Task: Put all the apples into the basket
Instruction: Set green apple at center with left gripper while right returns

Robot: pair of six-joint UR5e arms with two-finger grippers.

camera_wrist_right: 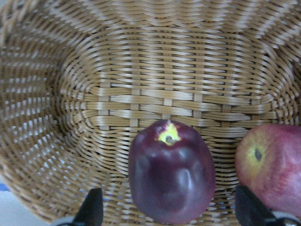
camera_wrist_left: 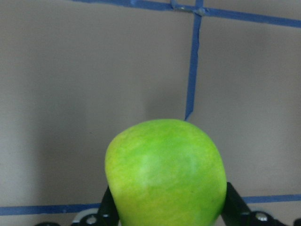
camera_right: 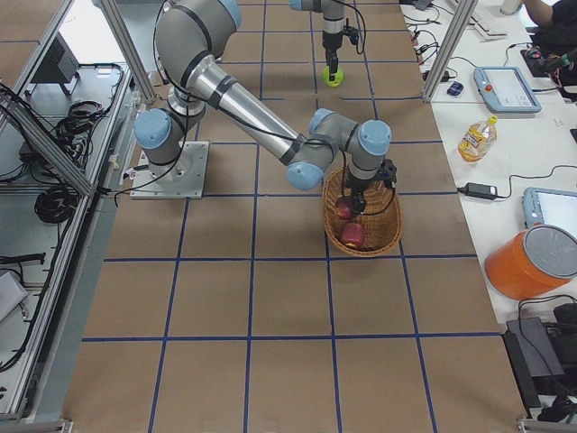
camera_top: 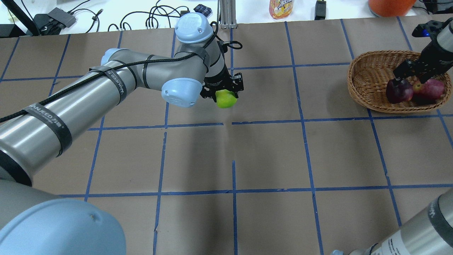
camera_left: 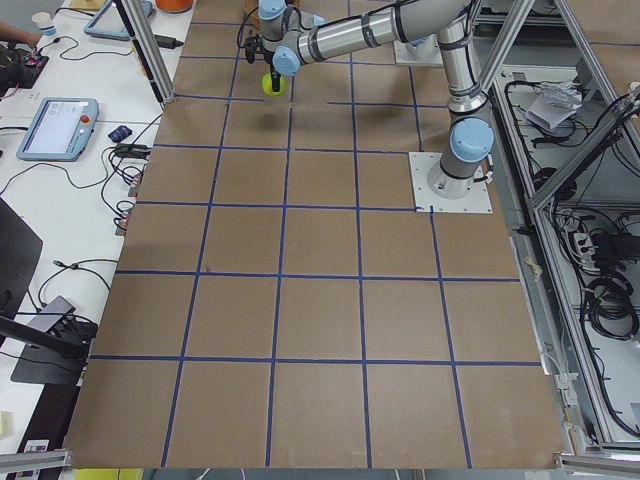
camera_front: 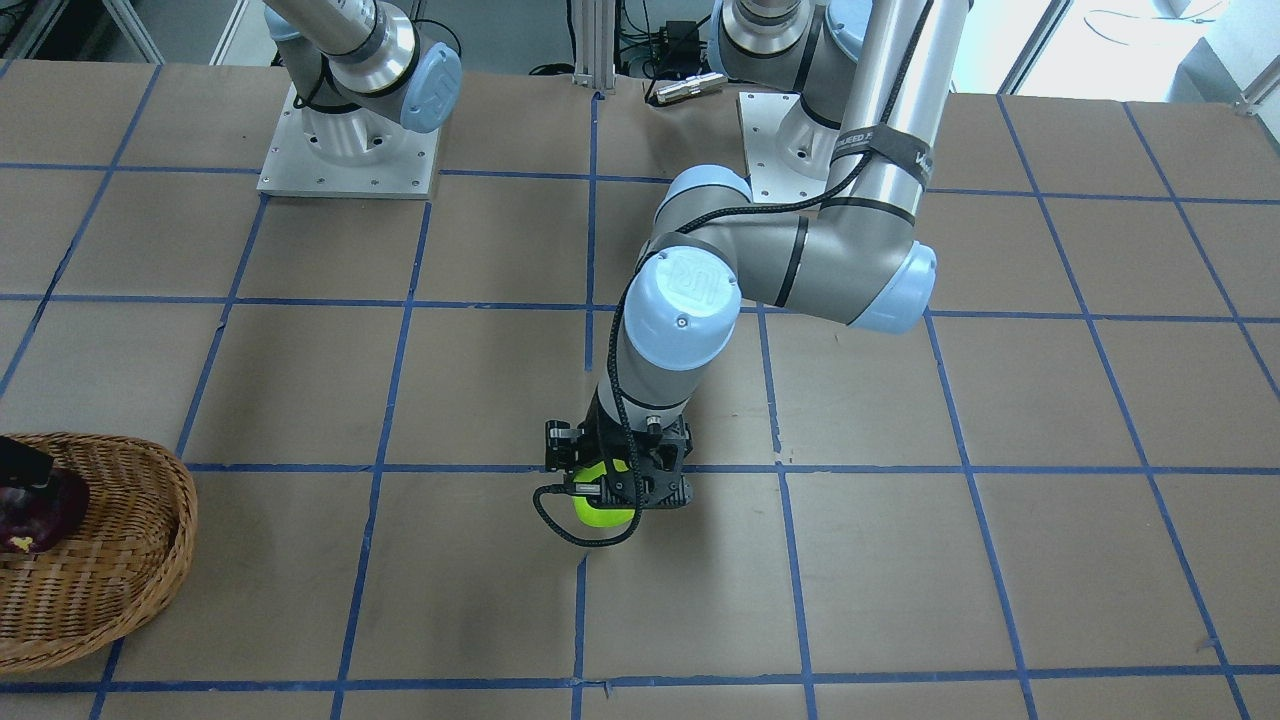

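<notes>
**Long carry, crowded basket**

Left hand (camera_front: pixel 612 487) is clamped on the green apple (camera_wrist_left: pixel 164 174). The fingers pinch its flanks low down, and most of the fruit bulges clear of them. It sits mid-table (camera_top: pixel 269 156), held well clear of the surface. The basket (camera_top: pixel 370 67) lies at about 3 o'clock from it in the overhead view, well apart.

Right hand (camera_wrist_right: pixel 170 209) hangs above the basket, spread wide and holding nothing. Its fingers sit over the maroon apple (camera_top: pixel 399 91) without touching it. The red apple (camera_top: pixel 431 88) rests just beside that one, at 3 o'clock.

Worries:
- Smooth round skin and a small contact area: a quick swing across could let the apple roll out of the grip.
- The right arm occupies the drop zone. If it isn't cleared first, the arms could meet over the rim.
- The basket is shallow. A high release onto two apples could bounce one out.
</notes>
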